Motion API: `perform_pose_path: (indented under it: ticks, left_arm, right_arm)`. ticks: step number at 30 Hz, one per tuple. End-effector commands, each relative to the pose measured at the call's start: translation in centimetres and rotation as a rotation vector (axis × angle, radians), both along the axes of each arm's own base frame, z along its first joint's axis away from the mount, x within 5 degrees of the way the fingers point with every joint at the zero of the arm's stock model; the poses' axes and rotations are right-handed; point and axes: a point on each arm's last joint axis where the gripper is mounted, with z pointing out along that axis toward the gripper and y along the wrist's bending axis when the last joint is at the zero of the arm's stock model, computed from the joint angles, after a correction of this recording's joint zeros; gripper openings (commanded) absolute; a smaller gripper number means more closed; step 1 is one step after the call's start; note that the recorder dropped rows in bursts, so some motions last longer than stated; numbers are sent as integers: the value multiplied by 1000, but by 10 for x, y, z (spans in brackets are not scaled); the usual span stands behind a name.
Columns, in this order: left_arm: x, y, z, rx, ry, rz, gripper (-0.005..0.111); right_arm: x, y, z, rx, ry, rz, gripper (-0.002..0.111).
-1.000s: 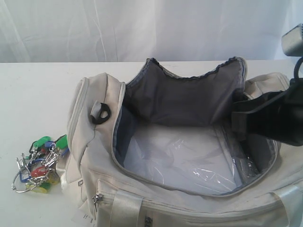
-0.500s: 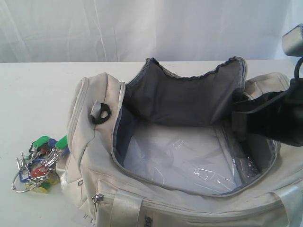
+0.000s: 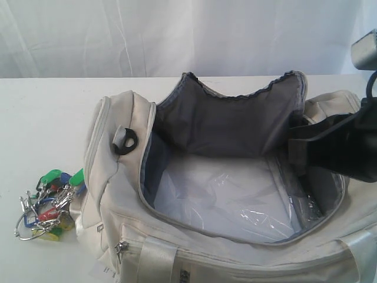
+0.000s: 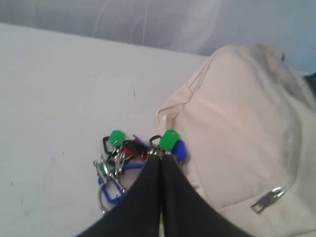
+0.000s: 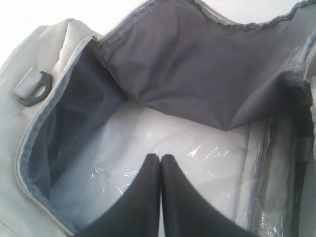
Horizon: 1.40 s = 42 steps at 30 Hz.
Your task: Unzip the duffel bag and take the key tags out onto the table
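While the duffel bag (image 3: 118, 194) lies with its long axis running left to right across the exterior view, its main zip is undone and the mouth faces up, with the grey-lined flap (image 3: 230, 124) folded toward the far side. The key tags (image 3: 50, 203) lie on the counter (image 3: 41, 118) just beside the bag's left end, the bunch trailing slantwise from green tags by the bag out to loose metal rings. Back from them hangs the left pincer (image 4: 161, 157), jaws pressed together. The right pincer (image 5: 160, 159), likewise closed and empty, sits over the bag's right end.

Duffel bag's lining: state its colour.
Grey fabric lining of the cream-white duffel bag, clearest in the right wrist view.
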Motion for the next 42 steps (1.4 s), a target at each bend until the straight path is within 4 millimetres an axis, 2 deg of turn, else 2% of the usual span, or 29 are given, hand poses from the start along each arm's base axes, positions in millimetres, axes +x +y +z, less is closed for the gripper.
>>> perform_pose_path:
  ticks: [1,4,11,14,25,30,42]
  left_arm:
    - [7,4,-33,-39,-15,54,0]
    - [4,3,-45,112,103,-2,0]
    - [4,3,-46,292,98,-59,0]
    - [4,2,-46,284,99,-66,0]
    - [4,0,-45,35,115,-13,0]
    - [4,4,-46,123,115,6,0]
    - [4,7,-45,140,110,38,0]
  right_arm:
    - [-1,0,1,8,-5,-5,0]
    - [-1,0,1,10,-5,-6,0]
    - [-1,0,0,9,0,-5,0]
    - [-1,0,0,9,0,-5,0]
    - [-1,0,0,9,-2,-5,0]
    - [-1,0,0,9,-1,-5,0]
    - [-1,0,0,9,-2,-5,0]
